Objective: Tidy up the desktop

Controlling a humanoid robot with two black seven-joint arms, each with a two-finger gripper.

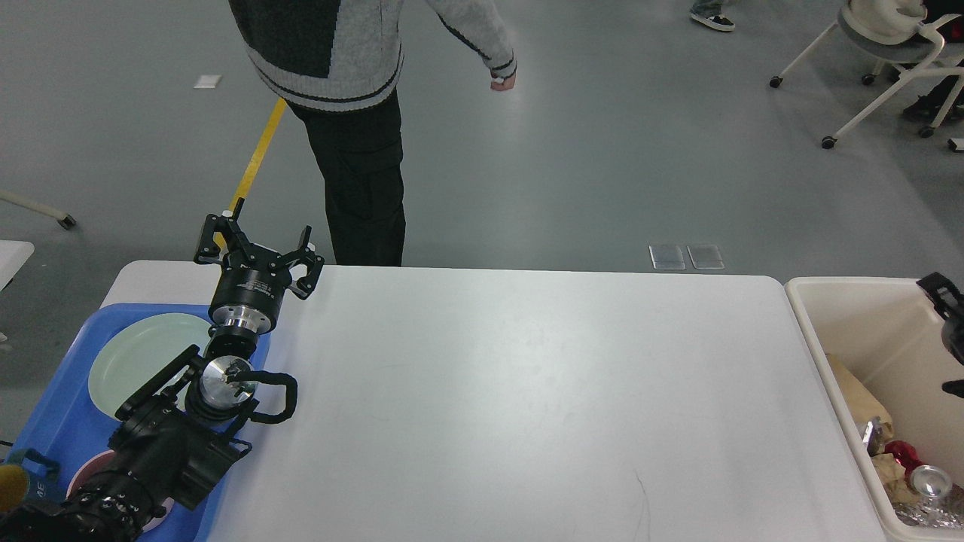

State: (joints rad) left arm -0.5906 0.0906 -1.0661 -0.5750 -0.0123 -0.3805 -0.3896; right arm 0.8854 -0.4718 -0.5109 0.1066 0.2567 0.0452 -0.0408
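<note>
The white desktop [527, 391] fills the middle of the head view and nothing lies on its white surface. My left gripper [257, 242] is open and empty, held above the desktop's far left edge, beside the blue tray [64, 421]. My right gripper [947, 337] shows only partly at the right edge, over the beige bin [858, 331]. Its two black fingers stand apart with nothing between them. A red and silver can [920, 471] lies in the bin among crumpled paper and foil.
The blue tray holds a pale green plate [128, 361], a pink-rimmed dish [75, 476] and a yellow cup [10, 488], partly hidden by my left arm. A person [354, 150] stands at the desktop's far edge. A wheeled chair [896, 53] stands far right.
</note>
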